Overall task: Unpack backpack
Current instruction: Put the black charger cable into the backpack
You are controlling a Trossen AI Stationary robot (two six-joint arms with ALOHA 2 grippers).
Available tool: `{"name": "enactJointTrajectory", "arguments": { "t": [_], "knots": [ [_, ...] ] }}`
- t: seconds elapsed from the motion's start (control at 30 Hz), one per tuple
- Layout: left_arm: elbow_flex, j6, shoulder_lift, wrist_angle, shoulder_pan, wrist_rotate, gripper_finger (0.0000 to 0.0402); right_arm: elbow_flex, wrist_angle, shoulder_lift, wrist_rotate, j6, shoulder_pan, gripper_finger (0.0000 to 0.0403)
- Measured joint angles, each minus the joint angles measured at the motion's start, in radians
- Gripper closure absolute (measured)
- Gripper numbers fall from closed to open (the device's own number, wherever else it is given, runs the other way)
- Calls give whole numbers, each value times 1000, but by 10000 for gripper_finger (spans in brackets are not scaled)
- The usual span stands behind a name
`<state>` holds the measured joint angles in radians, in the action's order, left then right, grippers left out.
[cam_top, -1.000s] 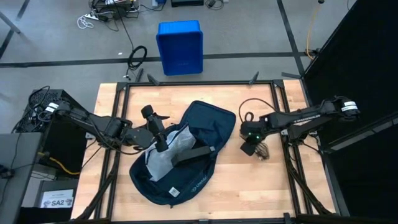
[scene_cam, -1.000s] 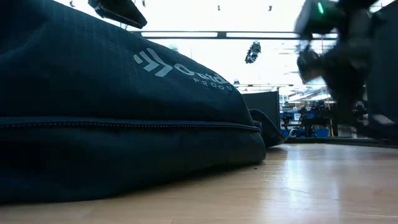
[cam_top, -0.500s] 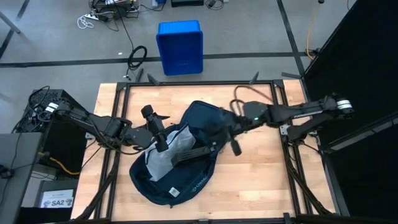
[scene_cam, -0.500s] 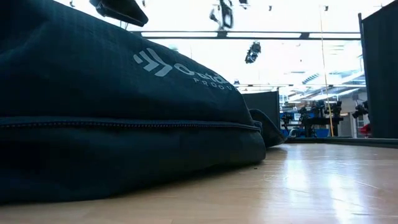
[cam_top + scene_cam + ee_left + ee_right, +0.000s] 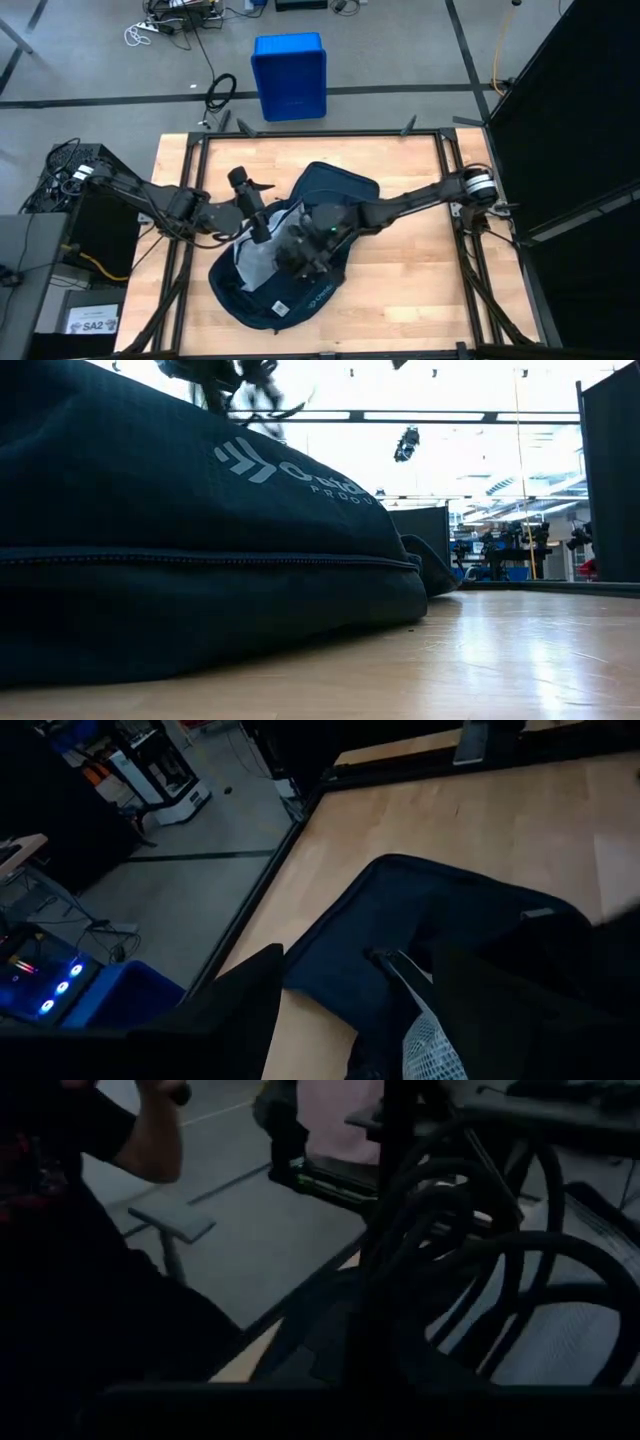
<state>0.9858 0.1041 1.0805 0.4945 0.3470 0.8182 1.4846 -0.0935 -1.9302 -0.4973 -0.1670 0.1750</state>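
- The backpack [image 5: 300, 250] lies near the middle of the wooden surface [image 5: 420, 290] in the overhead view, dark navy, its flap thrown open so a pale grey mesh lining [image 5: 262, 255] shows on its left half.
- A small white label [image 5: 281, 308] sits on its lower edge, toward the bottom of the frame.
- In the table-level view the backpack [image 5: 180, 540] fills the left and centre of the frame, with a light logo [image 5: 290, 470] printed across its upper slope and a zip seam running level lower down.
- The left claw [image 5: 262, 236] sits at the open mouth of the bag, left of centre in the overhead view, its fingers about half open above the bag with nothing between them.
- From the left wrist camera, navy fabric [image 5: 440, 920] and a patch of white mesh [image 5: 432, 1050] lie just ahead of the dark fingers.
- The right arm stretches from the right edge of the frame across to the bag, and the right claw [image 5: 300, 255] is down over the open interior, fingers closed together; a bundle of dark cable hangs from them.
- Dark cable loops [image 5: 470, 1280] crowd the right wrist view.
- A bright blue bin [image 5: 289, 76] stands on the floor beyond the surface, at the top centre of the overhead view.
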Motion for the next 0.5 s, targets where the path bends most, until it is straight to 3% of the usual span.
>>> {"name": "enactJointTrajectory", "arguments": {
  "t": [0.3, 0.5],
  "knots": [
    [13, -23, -1, -8, 0, 8, 173, 38, 62, -132, 143, 13, -38, 397],
    [13, -22, -1, -3, 0, 9, 173, 37, 127, -142, 144, 8, -54, 330]
  ]
}}
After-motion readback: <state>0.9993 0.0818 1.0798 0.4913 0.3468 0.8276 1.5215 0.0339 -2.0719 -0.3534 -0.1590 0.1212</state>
